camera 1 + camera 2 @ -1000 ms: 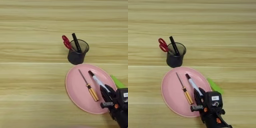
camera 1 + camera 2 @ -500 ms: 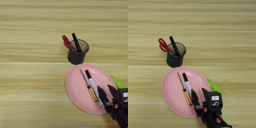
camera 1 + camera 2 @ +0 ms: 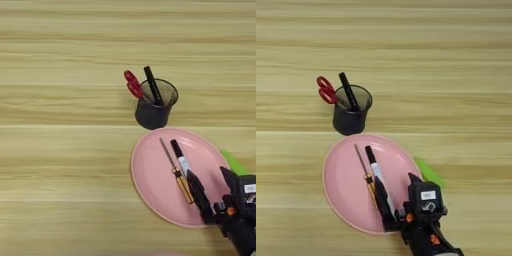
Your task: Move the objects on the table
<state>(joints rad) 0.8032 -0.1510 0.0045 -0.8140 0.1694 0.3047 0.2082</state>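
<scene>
A black marker [image 3: 179, 157] with a whitish band lies on a pink plate [image 3: 148, 176], right beside a screwdriver [image 3: 182, 184] with a yellow handle. My right gripper [image 3: 207, 174] is open at the plate's near right edge. Its left finger [image 3: 199, 196] lies in line with the marker's near end; the other finger stands apart to the right. Behind the plate a black cup [image 3: 154, 111] holds red-handled scissors [image 3: 132, 84] and a slim black pen [image 3: 152, 85]. In the right eye view the gripper [image 3: 394, 178] sits over the plate [image 3: 338, 185].
A green thing [image 3: 428, 170] lies on the wooden table [image 3: 60, 150] just right of the plate, partly behind the gripper. The cup almost touches the plate's far rim.
The marker, slanting towards the closed gripper a second ago, now lies flat on the plate by the screwdriver. The fingers have opened.
</scene>
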